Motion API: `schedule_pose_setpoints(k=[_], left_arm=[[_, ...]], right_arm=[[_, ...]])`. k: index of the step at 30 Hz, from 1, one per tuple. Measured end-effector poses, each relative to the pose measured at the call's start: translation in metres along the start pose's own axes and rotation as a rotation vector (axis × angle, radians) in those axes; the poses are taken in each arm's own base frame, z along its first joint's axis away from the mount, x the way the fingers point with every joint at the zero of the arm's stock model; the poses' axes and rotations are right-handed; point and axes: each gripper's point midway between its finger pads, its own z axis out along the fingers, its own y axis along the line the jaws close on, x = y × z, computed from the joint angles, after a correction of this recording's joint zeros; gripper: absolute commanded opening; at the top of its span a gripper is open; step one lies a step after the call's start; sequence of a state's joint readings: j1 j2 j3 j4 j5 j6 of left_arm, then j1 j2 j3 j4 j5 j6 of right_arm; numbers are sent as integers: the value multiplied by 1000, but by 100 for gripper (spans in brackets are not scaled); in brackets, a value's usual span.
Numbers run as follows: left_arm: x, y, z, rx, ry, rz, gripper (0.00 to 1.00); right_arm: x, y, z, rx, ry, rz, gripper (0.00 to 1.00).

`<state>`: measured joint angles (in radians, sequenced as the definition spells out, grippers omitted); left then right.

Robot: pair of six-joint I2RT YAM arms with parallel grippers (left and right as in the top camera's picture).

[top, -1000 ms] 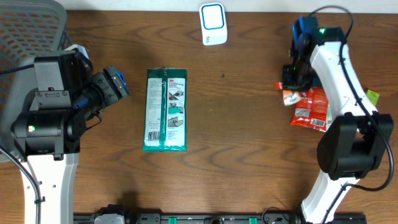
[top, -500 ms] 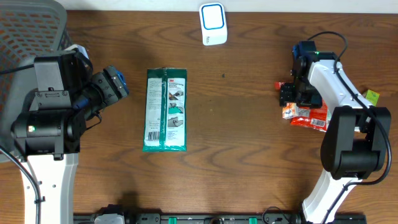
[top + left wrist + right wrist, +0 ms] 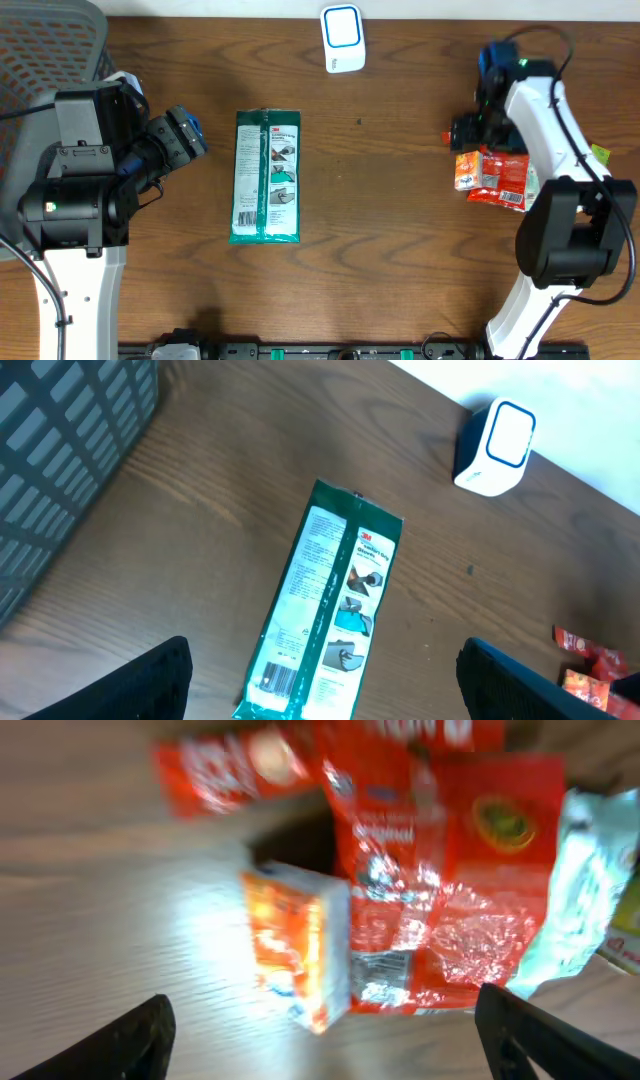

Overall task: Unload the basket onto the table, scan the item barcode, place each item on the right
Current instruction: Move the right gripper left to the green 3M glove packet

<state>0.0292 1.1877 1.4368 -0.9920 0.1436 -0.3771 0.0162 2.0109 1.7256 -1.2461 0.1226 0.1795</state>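
Observation:
A long green 3M packet (image 3: pixel 267 177) lies flat on the wooden table, its barcode at the near end (image 3: pixel 283 678). My left gripper (image 3: pixel 192 135) hovers to its left, open and empty; in the left wrist view (image 3: pixel 325 665) the packet (image 3: pixel 330 600) lies below the wide jaws. The white and blue scanner (image 3: pixel 342 38) (image 3: pixel 495 447) stands at the table's far edge. My right gripper (image 3: pixel 466 130) (image 3: pixel 325 1010) stands open just above a small orange box (image 3: pixel 466 170) (image 3: pixel 298 948) beside red snack packets (image 3: pixel 503 176) (image 3: pixel 445 885).
A grey mesh basket (image 3: pixel 45 45) (image 3: pixel 60 470) sits at the far left behind the left arm. A pale green wrapper (image 3: pixel 590 890) pokes out at the right of the red pile, close to the table's right edge.
My right gripper has opened from shut, dipped toward the red pile and risen again; the small orange box now rests at the pile's left edge. The left arm has not moved.

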Motion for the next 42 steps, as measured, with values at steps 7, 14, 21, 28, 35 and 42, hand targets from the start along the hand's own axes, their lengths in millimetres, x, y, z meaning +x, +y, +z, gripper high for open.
schedule_pose_setpoints(k=[7, 14, 21, 28, 35, 42], left_arm=[[0, 0, 0, 0, 0, 0, 86], [0, 0, 0, 0, 0, 0, 86], [0, 0, 0, 0, 0, 0, 86], [0, 0, 0, 0, 0, 0, 86], [0, 0, 0, 0, 0, 0, 86], [0, 0, 0, 0, 0, 0, 86]], right_arm=[[-15, 65, -37, -321, -67, -39, 95], [-3, 148, -37, -500, -99, -190, 98], [40, 230, -11, -574, -117, -386, 99], [79, 286, 9, -606, -176, -537, 99], [95, 304, 15, -539, -221, -591, 99], [95, 305, 16, -503, -241, -595, 99]])
